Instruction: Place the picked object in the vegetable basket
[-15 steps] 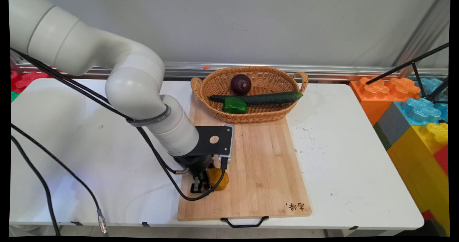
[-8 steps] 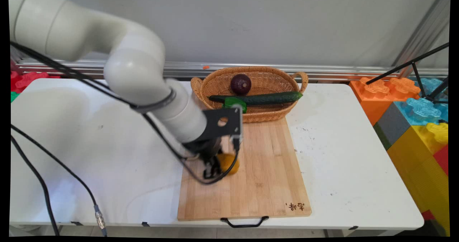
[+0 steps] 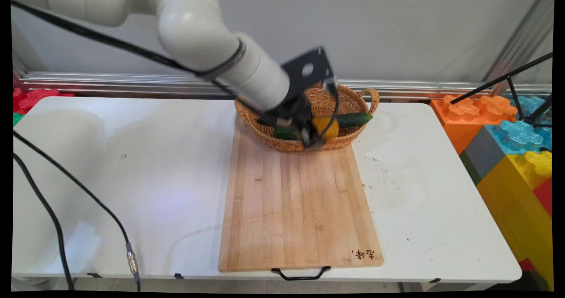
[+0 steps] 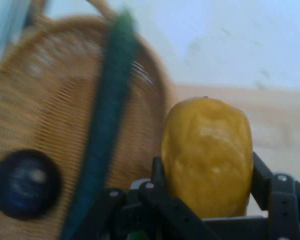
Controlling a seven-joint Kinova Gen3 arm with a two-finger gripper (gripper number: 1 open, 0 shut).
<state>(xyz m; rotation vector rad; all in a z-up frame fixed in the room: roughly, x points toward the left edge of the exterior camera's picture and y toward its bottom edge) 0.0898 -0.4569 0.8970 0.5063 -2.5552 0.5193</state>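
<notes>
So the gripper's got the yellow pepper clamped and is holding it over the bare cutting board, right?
Not quite. The gripper has the yellow pepper clamped, but over the wicker basket's near rim, beside the cucumber, not over the bare cutting board. The main view shows it.

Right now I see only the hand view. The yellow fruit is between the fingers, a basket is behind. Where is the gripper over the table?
Observer: The gripper with the yellow fruit hangs at the near rim of the basket.
Operator: What does the basket stand on?
Observer: Its near part rests on the far end of a wooden cutting board.
Operator: Is there something green besides the cucumber?
Observer: Yes, a green pepper lies in the basket, partly hidden by the arm.
</notes>
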